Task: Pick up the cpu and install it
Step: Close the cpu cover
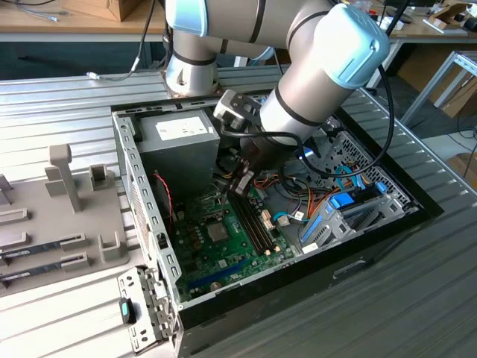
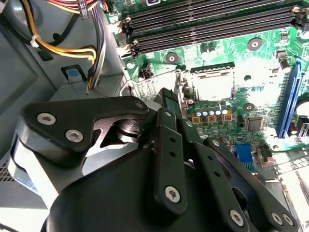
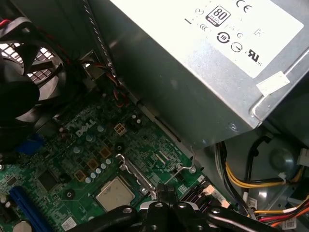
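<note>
While the cpu (image 3: 115, 193) lies flat in its socket on the green motherboard (image 3: 77, 145), its silvery square top also shows in the second wrist view (image 2: 212, 87) and, small, in the exterior view (image 1: 217, 231). A thin metal lever (image 3: 137, 174) and a bent wire latch stand just beside the socket. The gripper (image 2: 169, 104) hangs just above that edge of the socket, its black fingers (image 2: 170, 145) pressed together with nothing between them; in the exterior view it (image 1: 240, 185) reaches down into the case beside the long dark memory slots (image 1: 253, 220).

Around the board, a grey power supply (image 1: 177, 145) with a white label fills one corner of the open case (image 1: 149, 224), a sheet-metal box with perforated walls and a black outer shell. A black fan (image 3: 21, 92) sits near the board's far edge, and bundles of yellow, orange and red wires (image 3: 241, 179) run past the supply. Blue drive brackets (image 1: 343, 201) and a blue slot (image 2: 292, 96) add colour.

The case rests on a ribbed metal tabletop (image 1: 417, 298). At the exterior view's left, a grey fixture (image 1: 67, 186) with upright posts lies on it. Behind, wooden desks (image 1: 74, 22), cables and cardboard boxes line the room.
</note>
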Motion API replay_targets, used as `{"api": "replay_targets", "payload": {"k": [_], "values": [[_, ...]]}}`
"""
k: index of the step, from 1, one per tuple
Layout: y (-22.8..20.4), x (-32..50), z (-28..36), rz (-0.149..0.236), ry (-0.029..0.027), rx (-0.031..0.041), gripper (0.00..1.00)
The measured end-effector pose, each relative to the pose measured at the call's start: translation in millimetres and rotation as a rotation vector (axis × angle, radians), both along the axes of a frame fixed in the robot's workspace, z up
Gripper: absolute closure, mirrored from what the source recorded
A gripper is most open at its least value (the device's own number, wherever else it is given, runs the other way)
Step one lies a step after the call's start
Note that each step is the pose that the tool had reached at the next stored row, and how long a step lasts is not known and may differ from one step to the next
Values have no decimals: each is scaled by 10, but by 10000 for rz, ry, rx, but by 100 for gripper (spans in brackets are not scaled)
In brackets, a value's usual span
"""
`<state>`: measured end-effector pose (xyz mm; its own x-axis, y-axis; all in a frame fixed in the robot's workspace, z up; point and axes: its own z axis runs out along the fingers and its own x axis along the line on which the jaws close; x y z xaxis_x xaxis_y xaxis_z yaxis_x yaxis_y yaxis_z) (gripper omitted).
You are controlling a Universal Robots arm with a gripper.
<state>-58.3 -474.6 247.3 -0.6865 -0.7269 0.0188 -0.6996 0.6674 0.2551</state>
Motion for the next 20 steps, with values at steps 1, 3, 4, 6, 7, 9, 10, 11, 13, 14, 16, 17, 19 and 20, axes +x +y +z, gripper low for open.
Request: {"api": "replay_targets", "payload": {"k": [1,3,4,6,7,9,10,11,13,14,16,17,19,20], "values": [[0,0,1,1,-1,-27,89],[0,0,2,3,0,-77,89],[-1,0,3,4,0,-95,89],[-1,0,2,4,0,-98,89],[-2,0,3,3,0,-99,89],[-10,-1,2,4,0,-98,89],[-15,-2,2,3,0,-98,89],[-21,-3,2,3,0,-98,89],[-39,-5,2,3,0,-98,89],[-48,-6,2,3,0,-98,89],[-54,-7,2,3,0,-98,89],[-54,-6,2,3,0,-97,89],[-56,-6,2,4,-1,-98,89],[-57,-7,2,4,-1,-98,89]]}}
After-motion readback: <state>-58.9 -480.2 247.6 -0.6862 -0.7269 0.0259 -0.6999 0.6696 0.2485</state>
